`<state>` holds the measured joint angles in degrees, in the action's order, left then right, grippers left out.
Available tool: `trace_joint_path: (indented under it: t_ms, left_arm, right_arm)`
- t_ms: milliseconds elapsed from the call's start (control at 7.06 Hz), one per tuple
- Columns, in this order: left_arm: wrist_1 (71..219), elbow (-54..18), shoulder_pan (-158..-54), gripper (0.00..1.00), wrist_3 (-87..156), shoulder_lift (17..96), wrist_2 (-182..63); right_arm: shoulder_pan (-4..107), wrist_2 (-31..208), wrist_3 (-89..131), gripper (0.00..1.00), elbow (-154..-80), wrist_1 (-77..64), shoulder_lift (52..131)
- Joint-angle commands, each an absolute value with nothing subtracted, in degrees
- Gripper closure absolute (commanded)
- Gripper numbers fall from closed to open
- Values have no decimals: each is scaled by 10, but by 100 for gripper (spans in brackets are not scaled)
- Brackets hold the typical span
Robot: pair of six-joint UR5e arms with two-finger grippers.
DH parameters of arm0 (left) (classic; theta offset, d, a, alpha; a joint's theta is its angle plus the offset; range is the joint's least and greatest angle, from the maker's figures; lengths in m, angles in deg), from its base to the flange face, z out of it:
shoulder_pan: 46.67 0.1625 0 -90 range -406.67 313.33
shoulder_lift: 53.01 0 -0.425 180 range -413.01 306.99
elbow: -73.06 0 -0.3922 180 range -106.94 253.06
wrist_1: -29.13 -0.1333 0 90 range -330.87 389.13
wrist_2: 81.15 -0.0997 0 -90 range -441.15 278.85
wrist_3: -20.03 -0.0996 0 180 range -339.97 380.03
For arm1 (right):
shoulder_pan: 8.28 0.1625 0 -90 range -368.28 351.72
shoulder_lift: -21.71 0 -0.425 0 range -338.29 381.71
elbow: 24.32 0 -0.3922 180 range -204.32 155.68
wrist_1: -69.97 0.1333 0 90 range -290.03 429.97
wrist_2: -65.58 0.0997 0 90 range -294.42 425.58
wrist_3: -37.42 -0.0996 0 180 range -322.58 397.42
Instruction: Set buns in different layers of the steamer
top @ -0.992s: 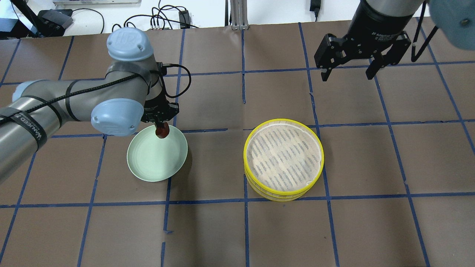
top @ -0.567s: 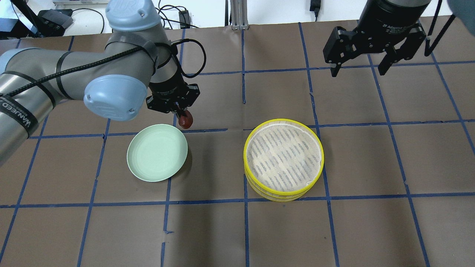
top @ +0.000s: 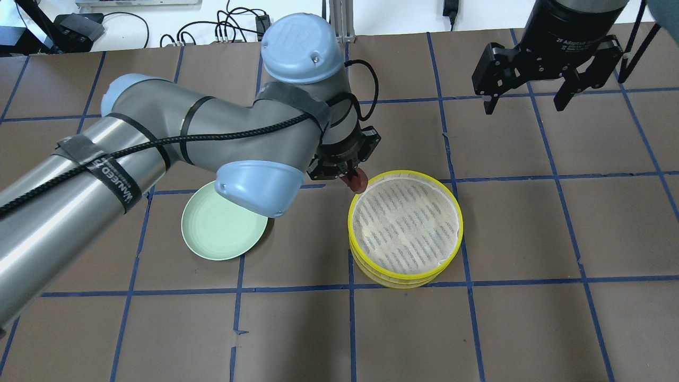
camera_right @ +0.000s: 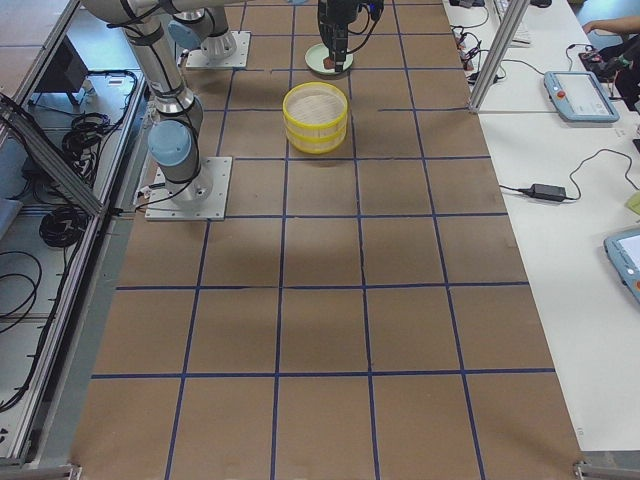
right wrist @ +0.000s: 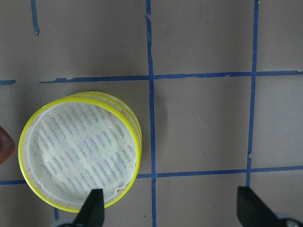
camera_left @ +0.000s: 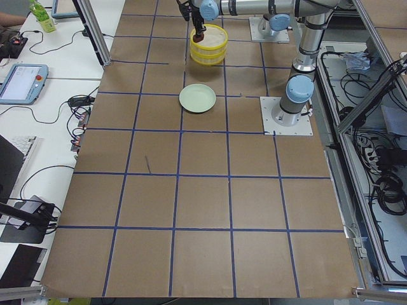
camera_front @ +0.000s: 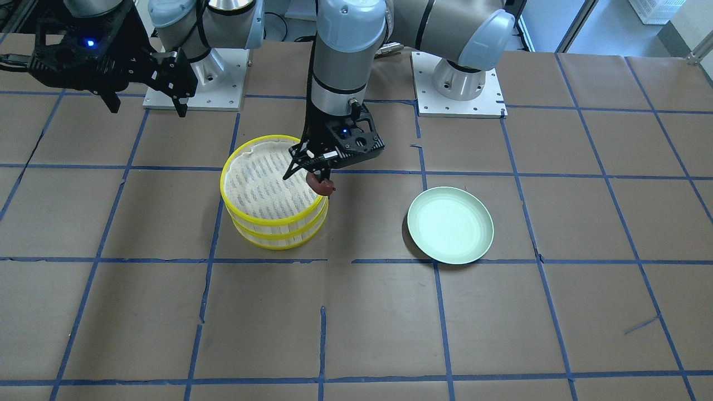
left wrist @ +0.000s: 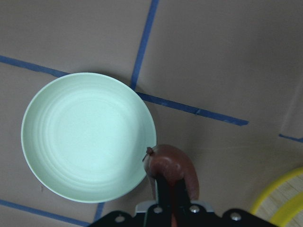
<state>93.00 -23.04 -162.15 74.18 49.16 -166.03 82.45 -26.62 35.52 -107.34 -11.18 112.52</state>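
Note:
My left gripper is shut on the dark reddish-brown bun and holds it in the air over the far-left rim of the steamer. The bun also shows in the front view and the left wrist view. The steamer's two yellow-rimmed layers are stacked, and the top white liner is bare. My right gripper is open and empty, high above the table beyond the steamer's far right. The white bun is not in view.
A pale green plate lies bare on the table to the left of the steamer, partly under my left arm. Brown paper with blue tape lines covers the table. Cables lie along the far edge.
My left gripper has carried the reddish-brown bun up from the green plate and rightward to the steamer's rim. My right gripper has drifted slightly right and stays open.

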Motion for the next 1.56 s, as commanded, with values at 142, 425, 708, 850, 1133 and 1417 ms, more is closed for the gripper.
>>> trace_joint_path:
  t_ms: [142, 425, 708, 850, 1133, 1417]
  left_arm:
    - [870, -232, -1677, 11, 794, 527, -1620]
    - [870, -240, -1683, 0, 801, 529, -1619]
    - [872, -230, -1666, 0, 675, 512, -1637]
    - [886, -229, -1601, 0, 544, 503, -1642]
    - [982, -228, -1453, 0, 265, 459, -1640]
    - [1083, -215, -1321, 0, 186, 390, -1639]
  right_arm:
    - [824, -265, 356, 0, -1076, -111, 1127]
    - [825, -265, 355, 0, -1075, -108, 1127]
    - [825, -265, 355, 0, -1075, -104, 1127]
    - [825, -264, 356, 0, -1075, -105, 1127]
    - [826, -264, 357, 0, -1075, -104, 1127]
    - [827, -264, 357, 0, -1075, -104, 1127]
